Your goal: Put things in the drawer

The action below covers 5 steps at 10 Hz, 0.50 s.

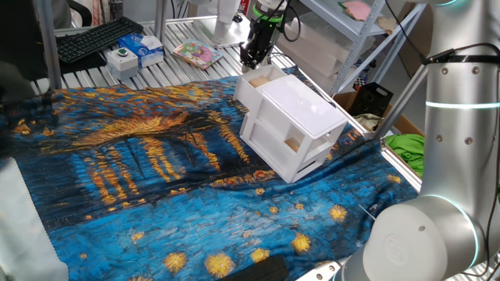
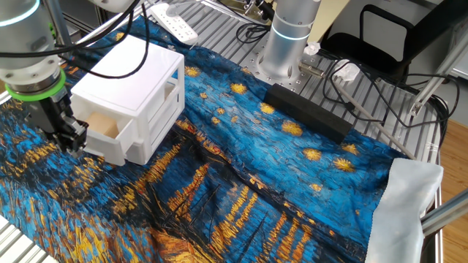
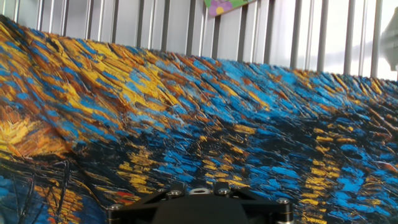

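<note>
Up by the cabinet [image 1: 301, 129], the pincer [image 1: 252, 61] points straight down at the front edge of the pulled-out upper drawer [image 2: 117, 139]. Its black fingers [image 2: 73, 135] sit close to the drawer front; whether they are apart or together I cannot tell, nor whether they touch it. Inside the drawer lies the tan block [image 2: 102, 126]. The cabinet stands on a blue-and-yellow painted cloth [image 3: 205, 130] covering the surface, with a lower drawer [image 1: 301, 152] beneath.
</note>
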Each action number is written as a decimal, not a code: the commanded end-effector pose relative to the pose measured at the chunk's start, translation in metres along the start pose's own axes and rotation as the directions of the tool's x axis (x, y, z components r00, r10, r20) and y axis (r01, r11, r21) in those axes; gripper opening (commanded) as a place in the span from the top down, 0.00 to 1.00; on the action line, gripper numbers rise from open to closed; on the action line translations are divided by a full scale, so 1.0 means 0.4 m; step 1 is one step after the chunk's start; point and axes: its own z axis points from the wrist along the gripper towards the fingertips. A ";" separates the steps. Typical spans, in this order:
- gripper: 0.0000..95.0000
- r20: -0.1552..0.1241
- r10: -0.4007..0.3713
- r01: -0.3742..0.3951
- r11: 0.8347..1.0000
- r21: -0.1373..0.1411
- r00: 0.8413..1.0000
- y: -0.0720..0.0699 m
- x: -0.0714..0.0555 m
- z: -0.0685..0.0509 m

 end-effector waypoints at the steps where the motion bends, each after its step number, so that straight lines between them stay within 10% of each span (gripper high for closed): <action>1: 1.00 0.001 0.001 -0.001 1.000 -0.001 1.000 -0.001 0.006 0.000; 5: 1.00 0.013 0.001 -0.001 1.000 -0.004 1.000 -0.003 0.024 0.001</action>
